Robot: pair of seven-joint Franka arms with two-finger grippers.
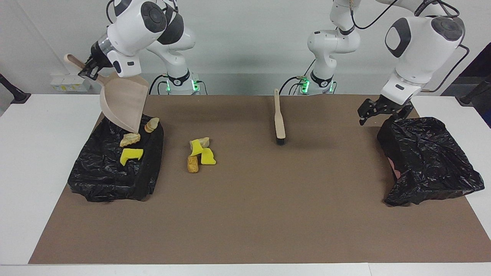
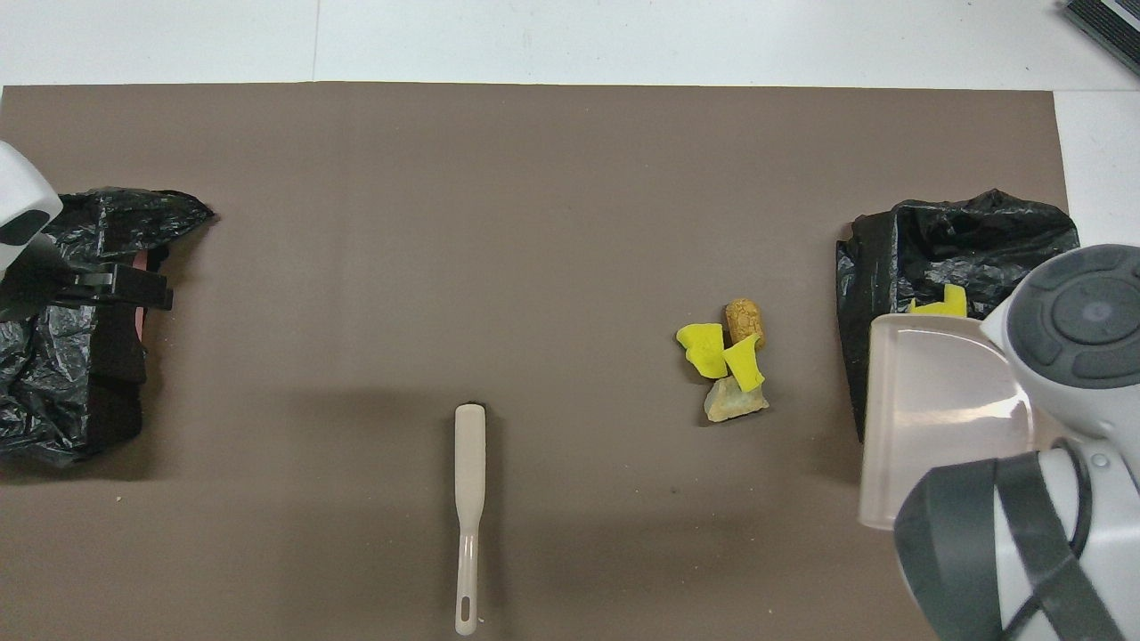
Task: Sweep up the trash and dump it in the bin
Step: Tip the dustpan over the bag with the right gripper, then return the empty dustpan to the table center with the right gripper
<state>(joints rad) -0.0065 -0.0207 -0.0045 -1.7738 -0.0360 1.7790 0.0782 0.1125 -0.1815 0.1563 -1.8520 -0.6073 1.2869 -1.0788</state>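
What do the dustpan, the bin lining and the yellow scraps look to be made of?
Dustpan: probably moulded plastic, smooth beige with a dull sheen. Bin lining: thin black plastic film, crinkled and glossy. Yellow scraps: likely foam or sponge, matte, with cut blocky edges.

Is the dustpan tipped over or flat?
Tipped. The right gripper holds the dustpan by its handle, mouth pointing steeply down over the bin, and scraps lie in the bin below it.
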